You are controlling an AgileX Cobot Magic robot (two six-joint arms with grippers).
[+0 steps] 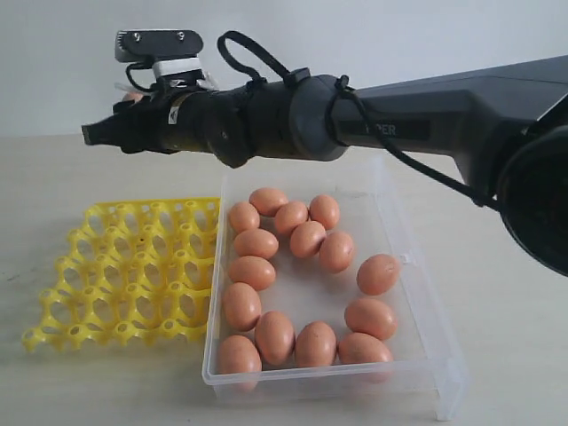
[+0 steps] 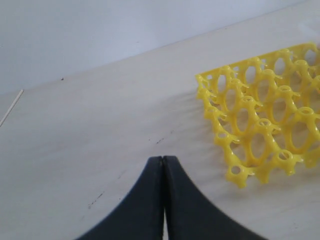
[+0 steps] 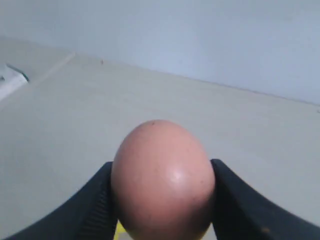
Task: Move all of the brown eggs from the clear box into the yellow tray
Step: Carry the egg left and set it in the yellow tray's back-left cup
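In the exterior view, the right gripper [image 1: 98, 133] hangs high over the empty yellow tray [image 1: 133, 266] while the other brown eggs [image 1: 308, 239] lie in the clear box [image 1: 306, 288] — released from that height, its load would likely bounce off a peg or crack. The left wrist view shows the left gripper [image 2: 163, 165] pinched shut on nothing beside the tray's corner. The right wrist view shows the held egg [image 3: 162, 180] clamped between both fingers — the shell is smooth, so a jolt could slip it.

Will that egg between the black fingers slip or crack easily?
Probably slippery: the brown egg looks smooth and rounded, held only at its sides by two fingers. Likely fragile under a harder squeeze. Set loose on the flat table, it would probably roll.
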